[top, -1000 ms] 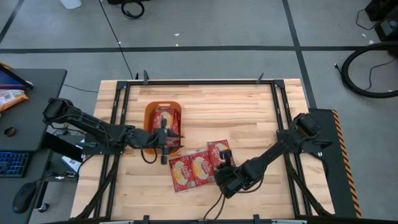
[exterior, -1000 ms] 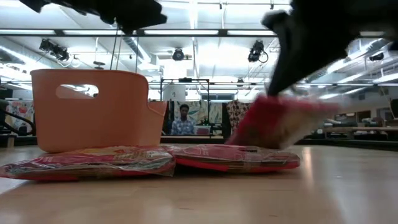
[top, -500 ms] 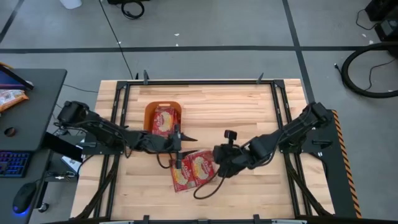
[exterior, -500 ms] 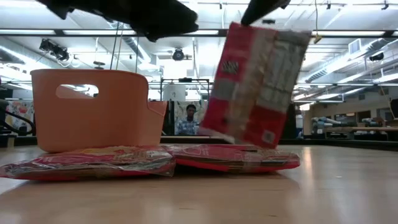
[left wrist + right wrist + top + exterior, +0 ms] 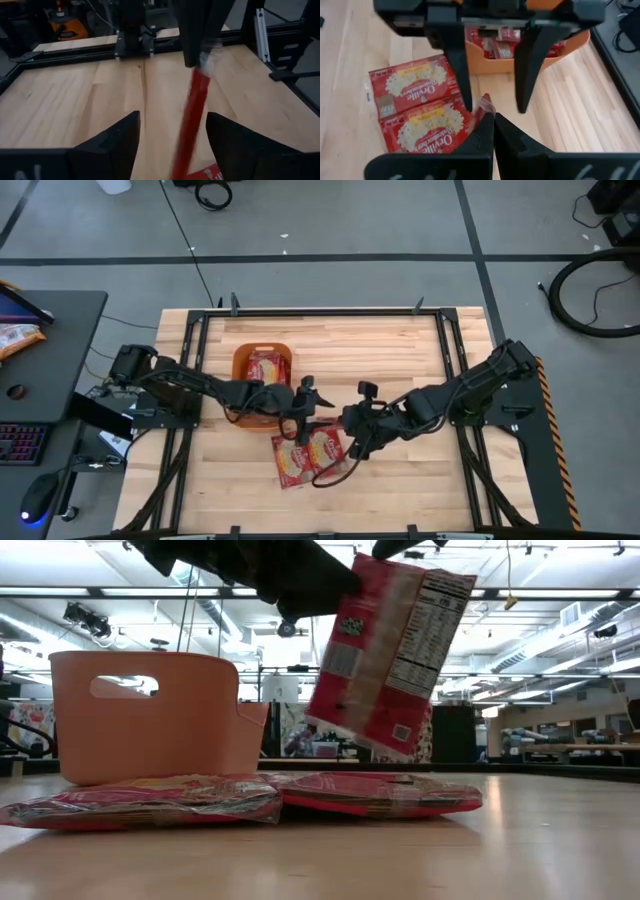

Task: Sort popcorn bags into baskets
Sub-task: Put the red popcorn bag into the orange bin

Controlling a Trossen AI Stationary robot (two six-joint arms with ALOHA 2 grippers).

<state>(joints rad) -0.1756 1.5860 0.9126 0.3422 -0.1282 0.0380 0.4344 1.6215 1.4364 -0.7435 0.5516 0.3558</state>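
Because the right gripper (image 5: 490, 117) is pinching one popcorn bag (image 5: 388, 652) aloft by its edge, the spread-fingered, empty left gripper (image 5: 170, 137) is straddling it, apparently for a handover toward the basket (image 5: 262, 352).

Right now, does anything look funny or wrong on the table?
Nothing is spilled or torn. One glossy red popcorn bag hangs tilted in the air, pinched by the right pincer, with the open left pincer facing it. Two red bags lie flat beside the orange plastic tub.

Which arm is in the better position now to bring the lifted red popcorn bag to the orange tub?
Probably the left. Its open gripper already faces the hanging red popcorn bag held by the right gripper, and the shallow orange plastic tub lies on the left arm's side.
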